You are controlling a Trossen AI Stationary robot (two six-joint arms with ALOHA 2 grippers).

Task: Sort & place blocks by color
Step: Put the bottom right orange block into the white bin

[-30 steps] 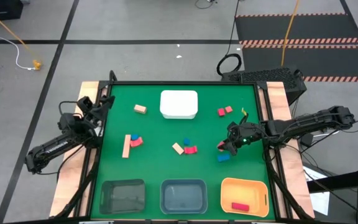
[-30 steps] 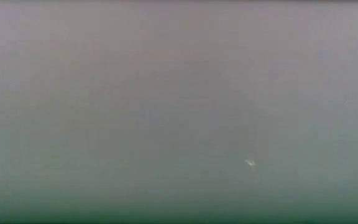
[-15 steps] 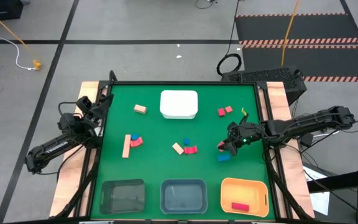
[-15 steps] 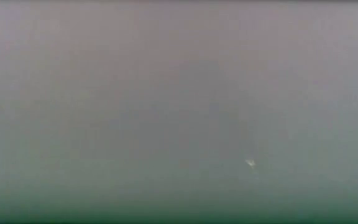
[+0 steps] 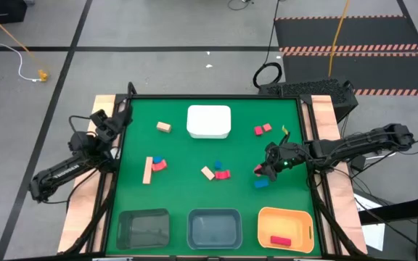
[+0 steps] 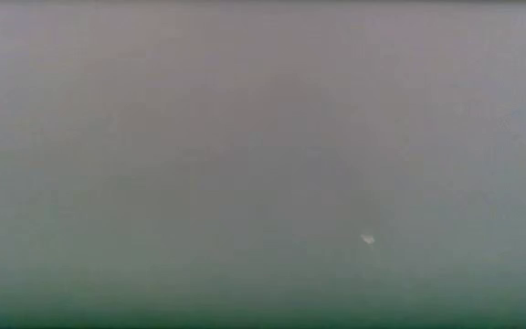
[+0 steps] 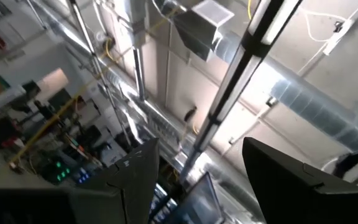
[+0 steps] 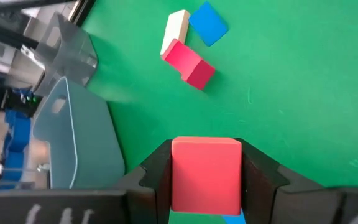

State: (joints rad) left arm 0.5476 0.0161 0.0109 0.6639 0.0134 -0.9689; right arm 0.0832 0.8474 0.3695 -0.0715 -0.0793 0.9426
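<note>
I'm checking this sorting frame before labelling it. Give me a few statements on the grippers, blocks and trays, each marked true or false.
1. The right gripper holds a red block between its jaws. True.
2. The yellow-orange tray holds a blue block. False: the one block in it is a red bar.
3. The left gripper is over the green mat among the blocks. False: it sits at the table's left edge, pointing up at the ceiling, jaws open and holding nothing.
4. A blue block lies on the mat close to the right gripper. True.
5. The white tray stands in the row with the coloured trays. False: it stands alone at the mat's far side.
</note>
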